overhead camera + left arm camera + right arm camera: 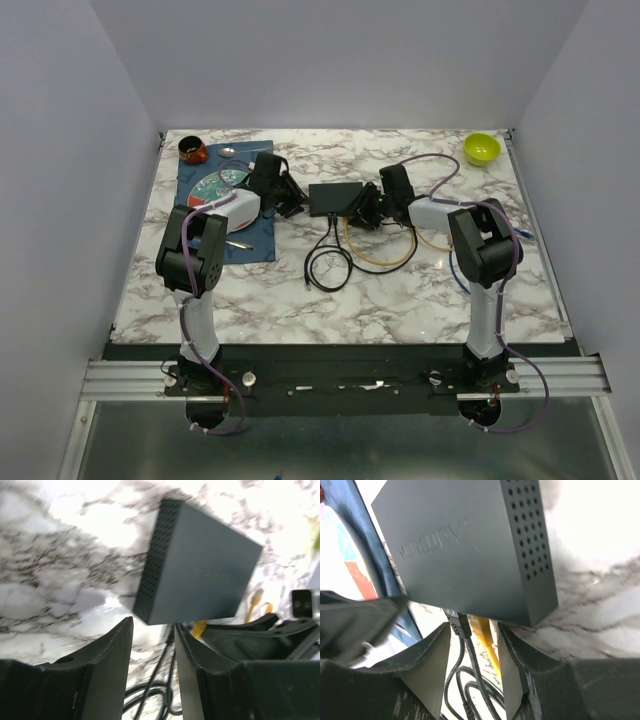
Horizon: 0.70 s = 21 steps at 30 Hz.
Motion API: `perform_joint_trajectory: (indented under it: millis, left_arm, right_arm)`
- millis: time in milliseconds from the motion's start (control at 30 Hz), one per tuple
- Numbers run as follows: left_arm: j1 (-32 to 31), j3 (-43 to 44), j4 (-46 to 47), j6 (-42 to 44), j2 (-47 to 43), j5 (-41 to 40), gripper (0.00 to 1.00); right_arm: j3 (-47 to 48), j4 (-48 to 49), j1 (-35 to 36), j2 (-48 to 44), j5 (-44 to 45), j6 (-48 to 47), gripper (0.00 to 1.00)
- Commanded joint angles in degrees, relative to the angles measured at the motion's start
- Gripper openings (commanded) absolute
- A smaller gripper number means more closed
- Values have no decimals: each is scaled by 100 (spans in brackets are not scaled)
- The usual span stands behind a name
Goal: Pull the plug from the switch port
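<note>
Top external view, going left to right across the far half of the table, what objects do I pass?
dark cup → plate → switch → green bowl

Both arms are black and white, with round black joints. The left arm (195,255) and the right arm (485,250) each have a thin purple cable (545,390) running along them. The fingers (107,672) are flat, black and pointy.
</note>
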Motion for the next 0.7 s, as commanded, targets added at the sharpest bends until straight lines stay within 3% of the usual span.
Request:
perform_joint_trajectory:
  millis: [0, 367, 667]
  left_arm:
    - [36, 613, 204, 48, 169, 275, 48]
    - [-87, 1053, 415, -49, 777, 1092, 47]
    - [-131, 1097, 485, -49, 1041, 1445, 47]
  right_arm:
    - [-361, -149, 2, -177, 355, 2, 50]
    - [-327, 79, -51, -37, 522, 467, 45]
    - [-555, 852, -147, 51, 302, 1108, 42]
